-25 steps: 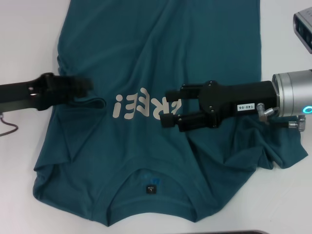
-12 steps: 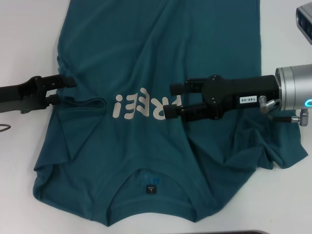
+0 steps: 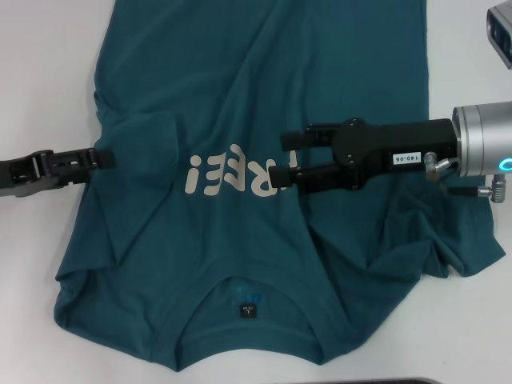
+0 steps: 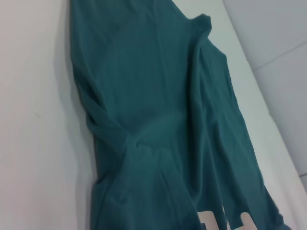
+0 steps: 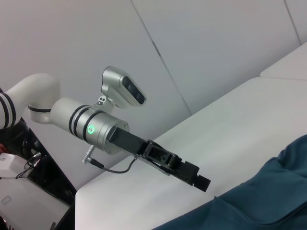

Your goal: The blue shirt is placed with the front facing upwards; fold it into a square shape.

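The blue shirt (image 3: 264, 88) lies front up on the white table (image 3: 40, 72), its collar and dark tag (image 3: 249, 310) nearest me. The pale lettering (image 3: 216, 172) is partly covered. One sleeve (image 3: 148, 138) is folded in over the body, and the opposite sleeve (image 3: 436, 240) lies crumpled. My left gripper (image 3: 94, 160) sits at the shirt's left edge, open and holding nothing. My right gripper (image 3: 286, 158) hovers open over the lettering. The left wrist view shows the shirt (image 4: 158, 110) with its folded sleeve. In the right wrist view, the left gripper (image 5: 197, 178) is beside the shirt (image 5: 268, 201).
A grey camera housing (image 3: 502, 34) is mounted on my right arm, above the table. A dark strip (image 3: 360, 382) runs along the near edge. Bare white table flanks the shirt on both sides.
My left gripper let go of the sleeve and drew back left to the shirt's edge, leaving the sleeve folded over the body. My right gripper shifted slightly farther from me over the lettering.
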`<state>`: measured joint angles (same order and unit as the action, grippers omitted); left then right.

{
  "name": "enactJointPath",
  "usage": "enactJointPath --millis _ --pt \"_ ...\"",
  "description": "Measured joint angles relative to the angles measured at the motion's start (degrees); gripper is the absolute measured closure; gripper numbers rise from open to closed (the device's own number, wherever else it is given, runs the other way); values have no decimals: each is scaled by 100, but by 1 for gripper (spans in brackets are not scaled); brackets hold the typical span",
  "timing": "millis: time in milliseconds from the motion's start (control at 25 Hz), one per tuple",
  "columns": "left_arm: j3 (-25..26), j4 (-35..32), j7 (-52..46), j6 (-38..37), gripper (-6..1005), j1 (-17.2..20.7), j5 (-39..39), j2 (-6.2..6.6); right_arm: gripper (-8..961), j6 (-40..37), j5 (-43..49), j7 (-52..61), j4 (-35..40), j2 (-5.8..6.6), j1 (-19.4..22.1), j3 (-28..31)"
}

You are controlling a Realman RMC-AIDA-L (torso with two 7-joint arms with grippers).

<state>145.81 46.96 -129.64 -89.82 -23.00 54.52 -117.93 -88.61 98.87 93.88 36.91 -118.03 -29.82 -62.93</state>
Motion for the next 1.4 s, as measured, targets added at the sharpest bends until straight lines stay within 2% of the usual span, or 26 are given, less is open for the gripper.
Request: enactJointPath --millis 400,880,1080,1280,1400 --pt "-86 3 339 418 146 -30 -1 -152 69 2 0 -1 0 -10 4 0" --pt "-316 -64 446 626 147 11 -126 -213 70 19 0 -1 0 0 -16 0" --pt "-308 -66 421 212 147 26 -124 -220 70 25 0 -1 0 0 -16 0" --pt "-226 -76 529 -1072 147 -67 -62 -280 71 28 1 -8 0 0 -31 0" --pt "-16 66 454 -1168 147 -24 -62 -285 71 28 1 -10 0 0 -47 0"
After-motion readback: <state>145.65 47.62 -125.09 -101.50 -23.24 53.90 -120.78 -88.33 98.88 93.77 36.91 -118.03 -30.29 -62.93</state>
